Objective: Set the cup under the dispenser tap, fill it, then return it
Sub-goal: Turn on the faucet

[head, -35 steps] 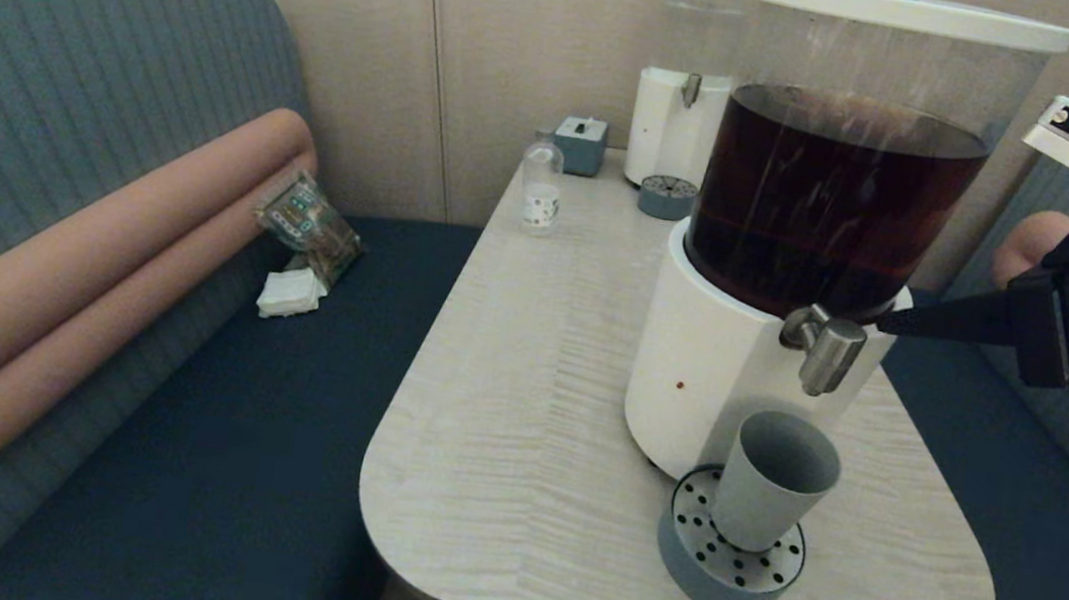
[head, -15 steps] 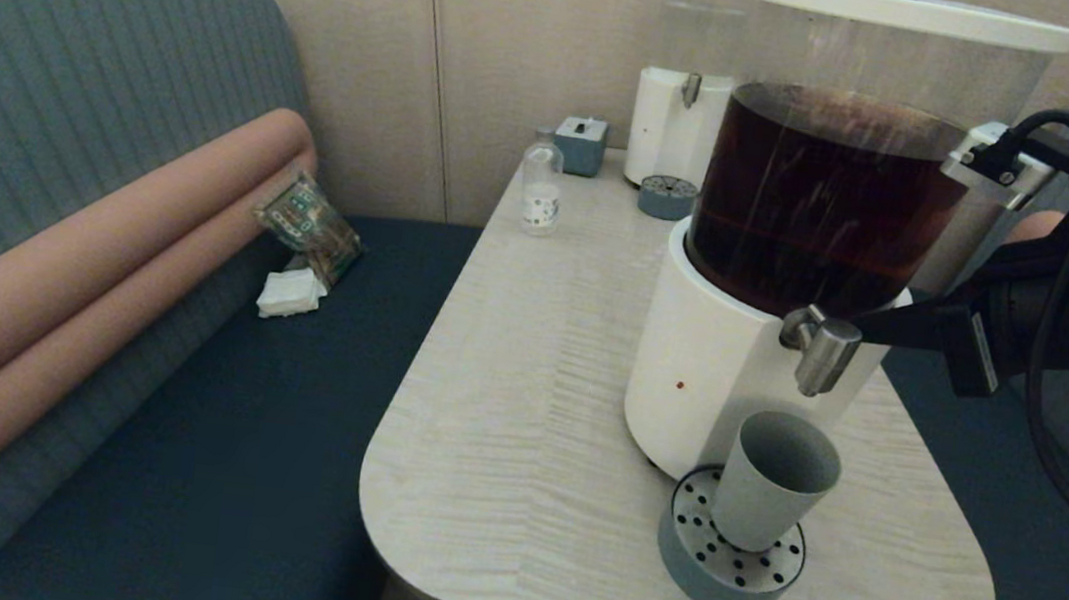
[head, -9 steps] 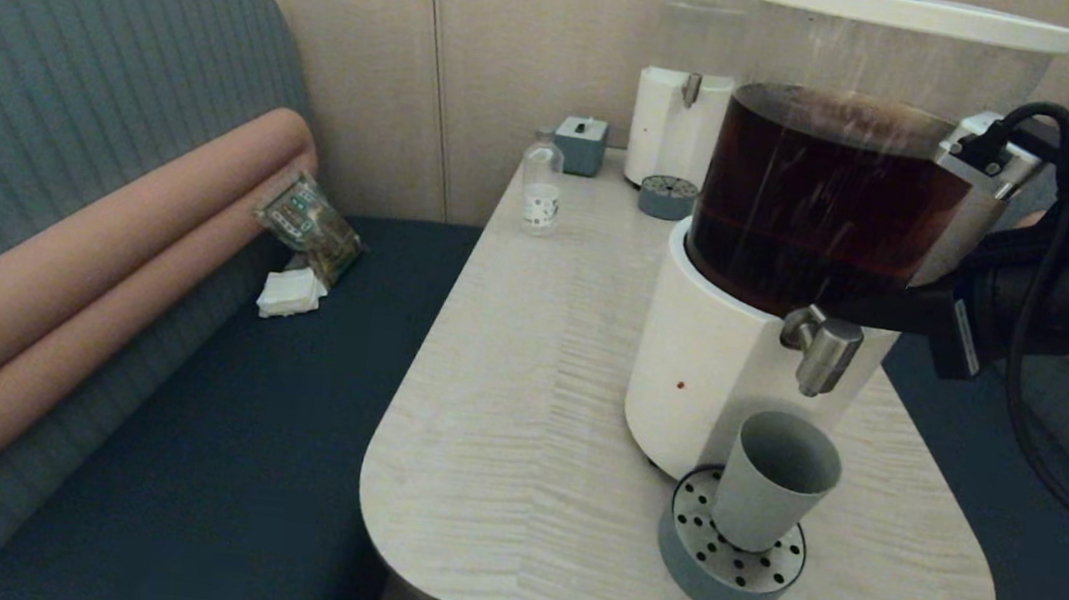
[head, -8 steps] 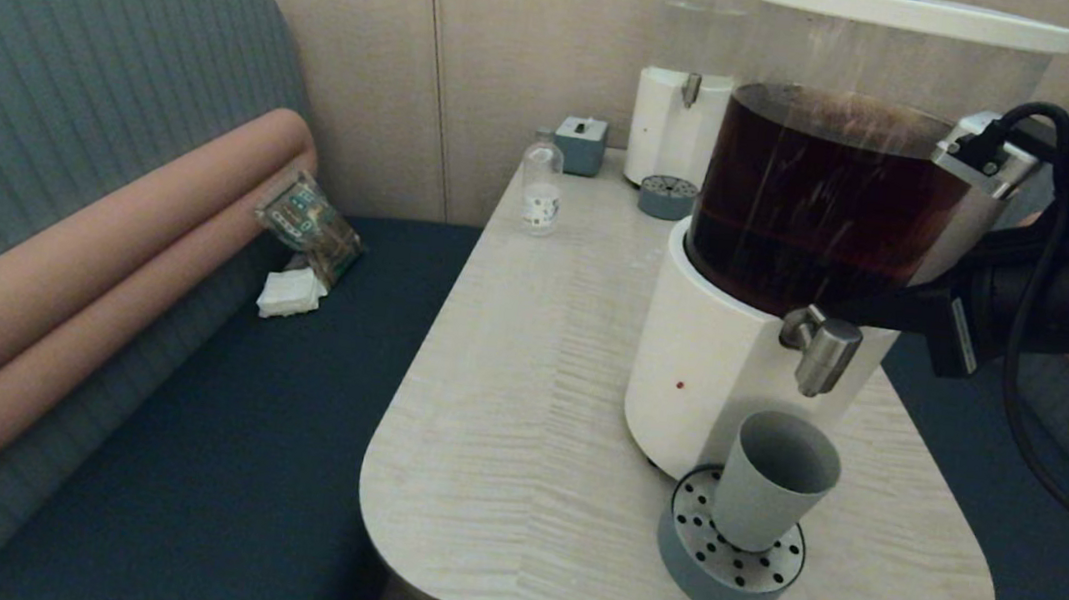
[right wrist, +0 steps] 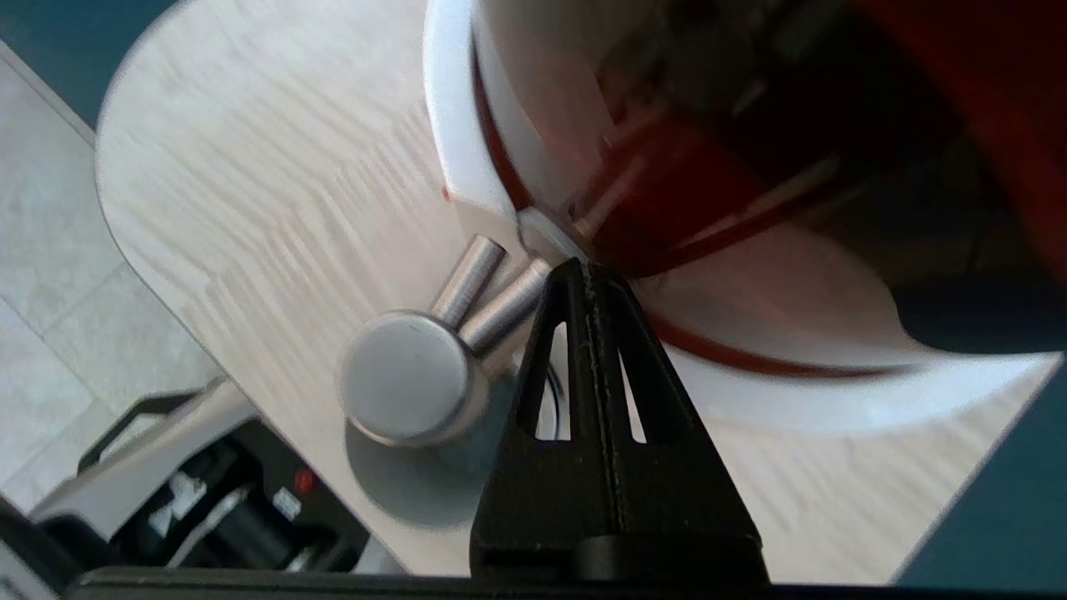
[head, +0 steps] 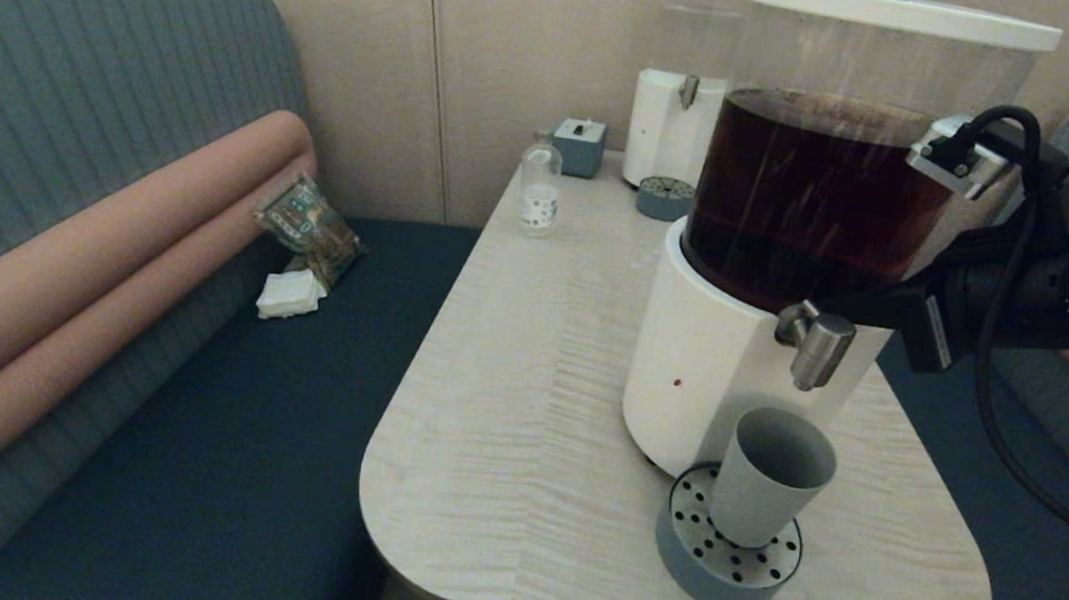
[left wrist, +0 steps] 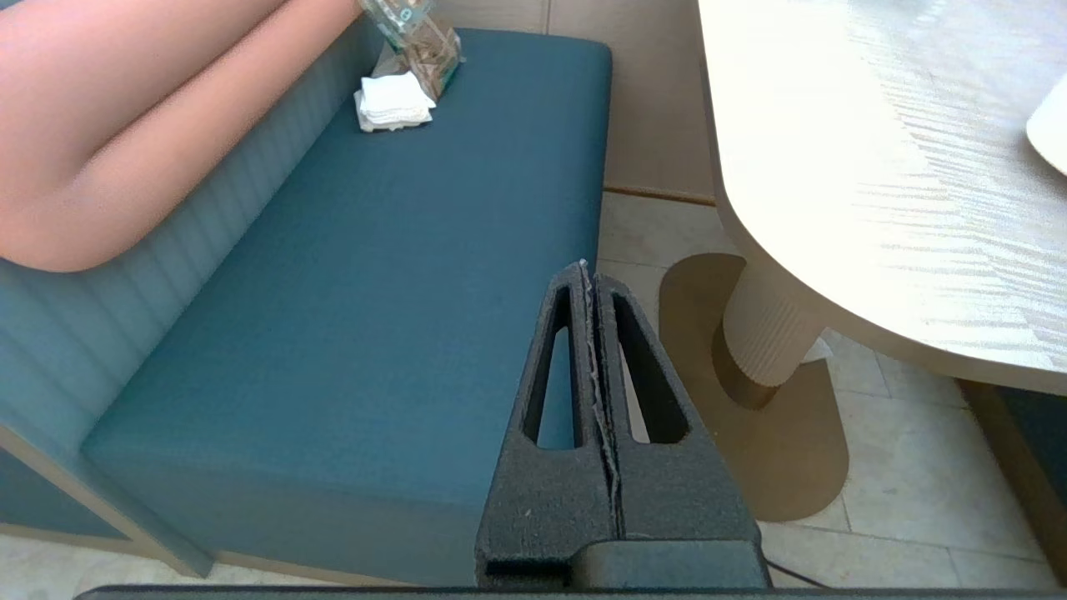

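Note:
The grey-blue cup [head: 767, 493] stands upright on the round perforated drip tray [head: 723, 568], straight below the steel dispenser tap [head: 816, 344]. I see no liquid in it and no stream from the nozzle. My right gripper [head: 831, 307] reaches in from the right. Its shut tips sit against the tap's stem where it meets the white-based dispenser [head: 716, 381]. In the right wrist view the gripper [right wrist: 586, 268] is shut and empty beside the tap's steel rods [right wrist: 500, 304]. My left gripper [left wrist: 588, 271] hangs shut over the bench edge, away from the table.
At the table's [head: 524, 389] far end stand a smaller clear-tank dispenser [head: 680, 125], its little drip tray [head: 665, 197], a small clear bottle [head: 539, 190] and a grey box [head: 579, 144]. A teal bench [head: 228, 426] with snack packets [head: 307, 224] is on the left.
My right arm has swung in leftwards along the dispenser, bringing its shut tips from beside the tap onto the tap's stem. The cup stays on the tray.

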Robot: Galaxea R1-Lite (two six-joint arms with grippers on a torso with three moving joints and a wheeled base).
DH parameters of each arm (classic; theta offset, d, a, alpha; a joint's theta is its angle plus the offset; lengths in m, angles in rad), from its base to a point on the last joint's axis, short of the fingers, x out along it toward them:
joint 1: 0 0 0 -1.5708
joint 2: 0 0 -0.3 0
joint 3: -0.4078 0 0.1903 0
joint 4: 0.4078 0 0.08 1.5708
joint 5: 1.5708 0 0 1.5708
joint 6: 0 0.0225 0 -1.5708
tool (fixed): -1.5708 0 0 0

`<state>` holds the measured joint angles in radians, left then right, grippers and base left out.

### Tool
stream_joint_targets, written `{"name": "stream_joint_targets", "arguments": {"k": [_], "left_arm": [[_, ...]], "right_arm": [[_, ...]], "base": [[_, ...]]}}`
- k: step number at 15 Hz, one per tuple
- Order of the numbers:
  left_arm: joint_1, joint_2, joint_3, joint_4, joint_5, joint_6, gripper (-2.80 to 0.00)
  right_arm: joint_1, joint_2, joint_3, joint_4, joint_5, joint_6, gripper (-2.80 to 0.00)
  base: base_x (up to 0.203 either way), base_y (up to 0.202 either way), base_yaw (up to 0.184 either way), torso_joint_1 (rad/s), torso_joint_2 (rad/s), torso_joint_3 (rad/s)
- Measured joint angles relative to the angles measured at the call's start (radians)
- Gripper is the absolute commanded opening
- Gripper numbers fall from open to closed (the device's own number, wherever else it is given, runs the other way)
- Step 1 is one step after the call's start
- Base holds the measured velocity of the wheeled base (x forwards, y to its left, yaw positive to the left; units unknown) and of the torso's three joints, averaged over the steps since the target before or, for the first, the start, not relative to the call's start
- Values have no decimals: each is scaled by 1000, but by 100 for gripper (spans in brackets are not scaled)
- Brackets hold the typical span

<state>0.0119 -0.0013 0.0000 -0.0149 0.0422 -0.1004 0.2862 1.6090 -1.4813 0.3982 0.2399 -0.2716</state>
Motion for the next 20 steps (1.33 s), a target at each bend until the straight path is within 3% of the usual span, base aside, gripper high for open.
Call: {"name": "stream_joint_targets", "arguments": {"k": [20], "left_arm": [[0, 0, 0, 0, 0, 0, -280]], "right_arm": [[29, 0, 29, -33, 50, 5, -280]], "base": [[0, 0, 0, 0, 0, 0]]}}
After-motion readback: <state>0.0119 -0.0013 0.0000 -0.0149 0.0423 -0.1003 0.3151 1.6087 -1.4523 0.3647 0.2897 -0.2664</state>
